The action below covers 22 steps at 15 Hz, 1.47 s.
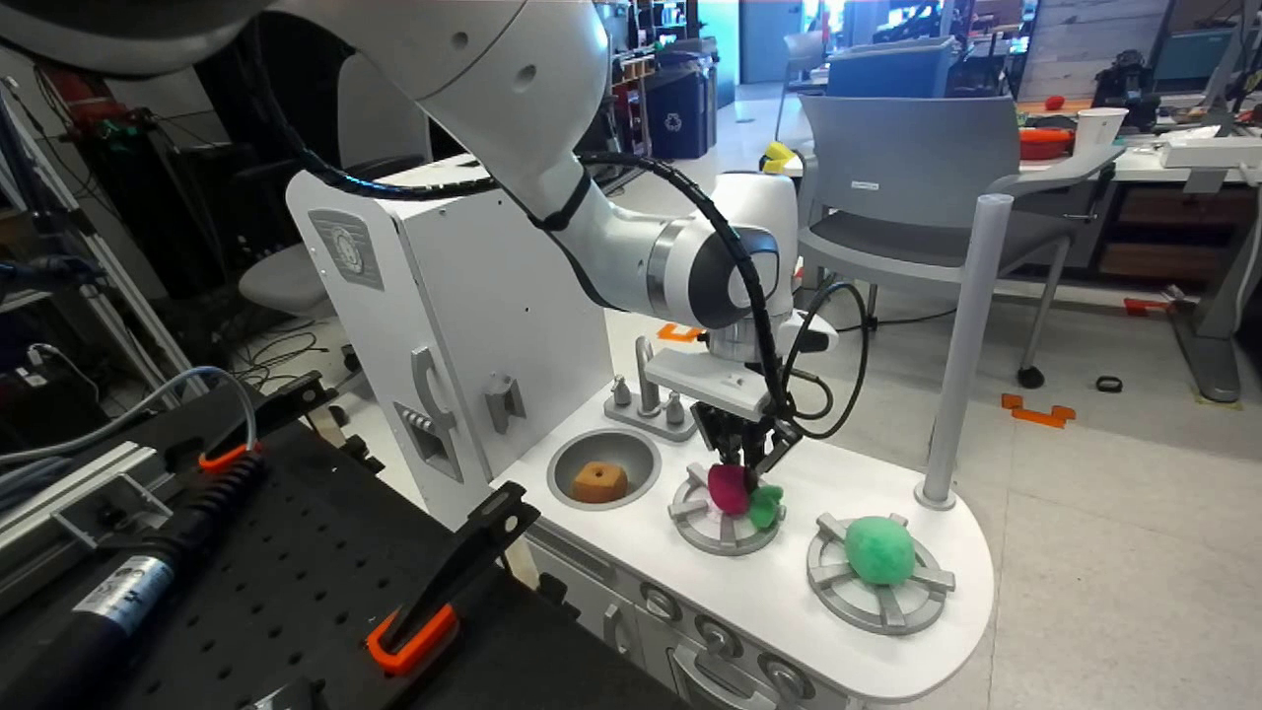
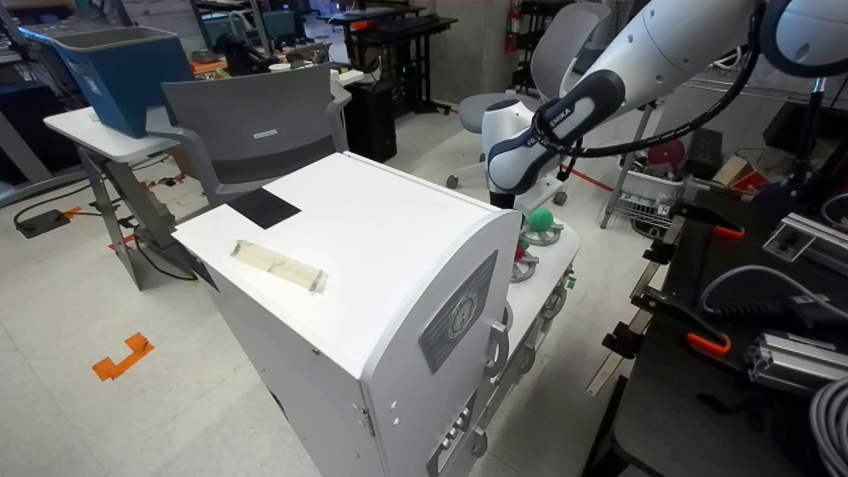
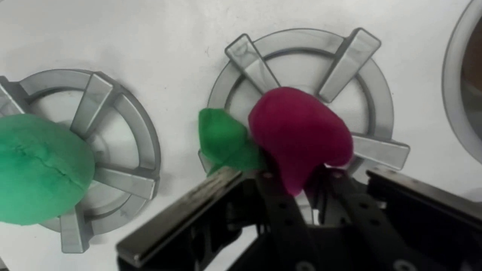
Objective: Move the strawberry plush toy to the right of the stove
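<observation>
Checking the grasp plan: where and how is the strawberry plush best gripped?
Probably by the magenta body of the strawberry plush, from above. It bulges over the burner grate, whose raised spokes could foul a low side approach. The green leafy top sits off to one side, so the body faces up. The jaws pinch a fold there.

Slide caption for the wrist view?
End effector pinching the strawberry plush toy over one burner; green plush on the other burner.
</observation>
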Tool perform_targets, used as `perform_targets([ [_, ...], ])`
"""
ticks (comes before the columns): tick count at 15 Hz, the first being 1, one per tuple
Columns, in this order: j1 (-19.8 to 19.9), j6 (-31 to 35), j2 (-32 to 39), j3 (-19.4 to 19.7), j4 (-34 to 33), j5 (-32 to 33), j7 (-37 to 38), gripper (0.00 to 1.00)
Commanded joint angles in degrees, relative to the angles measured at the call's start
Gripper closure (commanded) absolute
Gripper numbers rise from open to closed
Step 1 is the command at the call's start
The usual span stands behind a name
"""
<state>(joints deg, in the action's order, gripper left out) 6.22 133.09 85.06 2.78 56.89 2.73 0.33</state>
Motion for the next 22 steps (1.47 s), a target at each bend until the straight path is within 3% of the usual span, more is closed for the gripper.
perform_targets([
  [1, 2.4, -3.2, 0.0, -0.7, -4.3, -2.3, -0.3, 1.00],
  [6, 6.2, -5.6, 2.9, -1.0, -16.4, -5.2, 1.8, 0.97],
  [11, 5.4, -5.0, 1.7, 2.6, -14.7, -4.0, 8.3, 0.97],
  [13, 5.0, -3.8, 0.0, 2.7, -10.8, -3.9, 9.5, 0.97],
  [20, 4.0, -6.0, 0.1, 2.6, -9.3, -4.0, 10.6, 0.97],
  [21, 4.0, -6.6, 0.1, 2.8, -9.2, -4.1, 11.0, 0.93],
  [22, 4.1, -7.8, 0.1, 2.8, -9.2, -4.3, 11.5, 0.97],
])
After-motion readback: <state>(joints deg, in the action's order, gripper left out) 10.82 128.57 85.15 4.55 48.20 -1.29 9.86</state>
